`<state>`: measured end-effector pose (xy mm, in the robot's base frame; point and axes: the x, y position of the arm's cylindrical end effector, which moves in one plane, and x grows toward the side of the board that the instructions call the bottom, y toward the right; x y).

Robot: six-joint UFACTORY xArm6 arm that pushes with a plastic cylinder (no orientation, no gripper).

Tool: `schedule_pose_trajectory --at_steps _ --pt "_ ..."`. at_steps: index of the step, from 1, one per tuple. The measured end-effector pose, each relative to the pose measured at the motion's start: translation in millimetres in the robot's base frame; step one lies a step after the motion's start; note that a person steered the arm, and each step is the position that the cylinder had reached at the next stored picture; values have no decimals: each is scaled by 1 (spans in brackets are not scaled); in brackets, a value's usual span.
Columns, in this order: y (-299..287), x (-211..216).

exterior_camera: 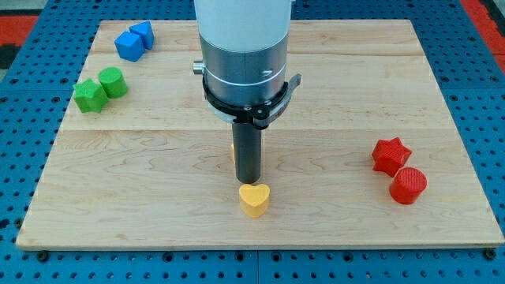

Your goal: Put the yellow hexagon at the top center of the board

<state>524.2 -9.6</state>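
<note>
Only a thin yellow sliver (233,147) can be seen of what may be the yellow hexagon. It peeks out at the 9 o'clock edge of the dark rod, near the board's middle, and its shape can't be made out, since the rest is hidden behind the rod.

My tip (248,180) is planted just below that sliver. At its 6 o'clock, just beside it, a matte yellow heart (254,199) is parked; whether they touch can't be told. No jaws are shown here, only a plain smooth rod under a ribbed metal collar and a white sleeve, so nothing can be said about open or closed.

Further out, a red star (390,155) and a ridged red cylinder (408,185) are set close together at 3 to 4 o'clock on the board. At about 10 o'clock a green cylinder (113,82) is tucked against a chunky green block (89,95), and at 11 o'clock two angular blue blocks (129,46) are huddled together.

Everything is laid on a pale wooden board (339,87) with visible grain and plank seams, itself set on a blue pegboard (16,150) dotted with holes.
</note>
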Motion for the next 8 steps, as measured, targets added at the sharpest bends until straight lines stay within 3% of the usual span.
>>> schedule_pose_trajectory --at_steps 8 --pt "11 -13"
